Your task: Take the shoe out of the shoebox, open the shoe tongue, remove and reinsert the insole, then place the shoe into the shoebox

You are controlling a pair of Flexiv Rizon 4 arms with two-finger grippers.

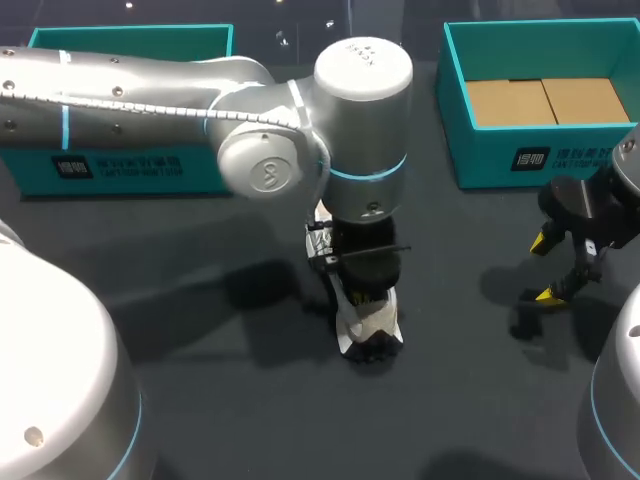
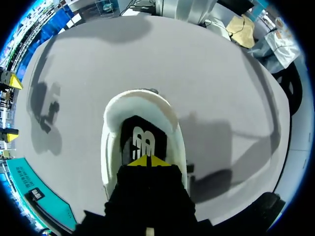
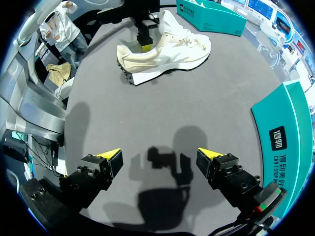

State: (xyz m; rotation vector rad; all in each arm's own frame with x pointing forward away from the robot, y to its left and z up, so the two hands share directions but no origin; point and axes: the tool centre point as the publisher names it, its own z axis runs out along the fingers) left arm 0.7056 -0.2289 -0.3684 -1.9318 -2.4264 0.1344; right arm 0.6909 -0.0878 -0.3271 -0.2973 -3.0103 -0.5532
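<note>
The left gripper (image 2: 147, 161) stood down in the mouth of the cream shoe (image 2: 110, 142), over its dark insole (image 2: 140, 135); whether it grasped anything could not be told. The shoe sat upright on its sole on the dark table (image 1: 250, 420), outside both boxes, nearer than the left shoebox (image 1: 130, 40) and the right shoebox (image 1: 540, 150). Well to its right, the right gripper (image 3: 160, 160) hung released above the table, fingers spread wide.

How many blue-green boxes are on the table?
2. One box sits at the far left, partly behind the left arm. The other box sits at the far right, with brown cardboard inside.
</note>
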